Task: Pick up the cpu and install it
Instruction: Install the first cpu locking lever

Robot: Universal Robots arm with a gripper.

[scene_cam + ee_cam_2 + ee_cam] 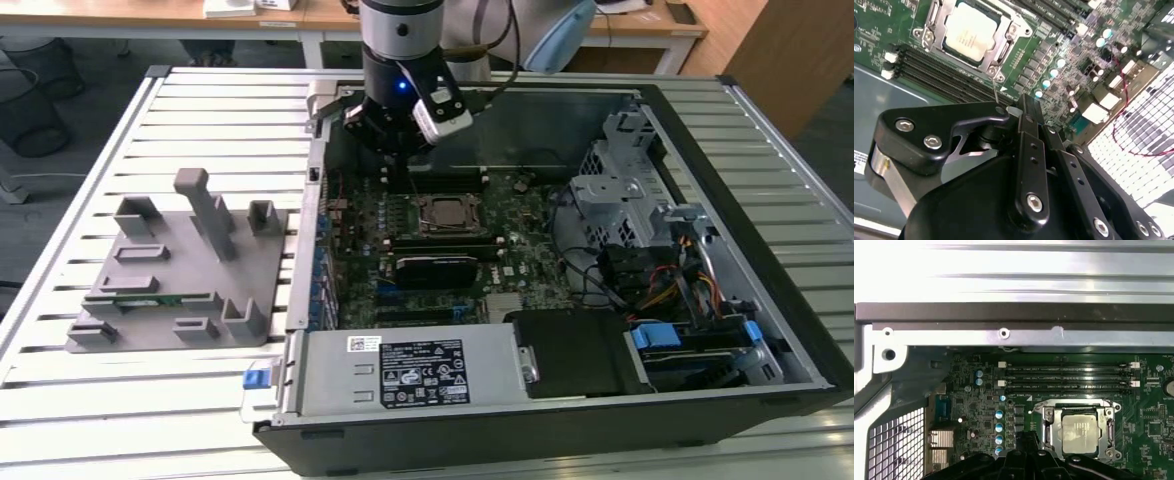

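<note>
In the exterior view, the black gripper (398,140) on the arm hangs inside the open black computer case (747,110), above the far edge of the green motherboard (354,240). The small square cpu with its pale silvery metal top (447,212) lies flat in the square black-and-metal socket frame (446,231) near the board's middle, which suggests it is already seated there. It sits just beside and below the gripper, apart from it. On the slatted table outside the case stands a grey plastic fixture (187,270) with a thin green memory stick (144,298) in one of its slots.

In the second wrist view, the cpu (970,34) rests inside the socket frame (999,55), beyond the gripper (1026,117), whose fingers look drawn together with nothing between them.

In the first wrist view, the cpu (1079,432) lies in the frame just beside the long black memory slots (1069,377), with no contact to the gripper.
</note>
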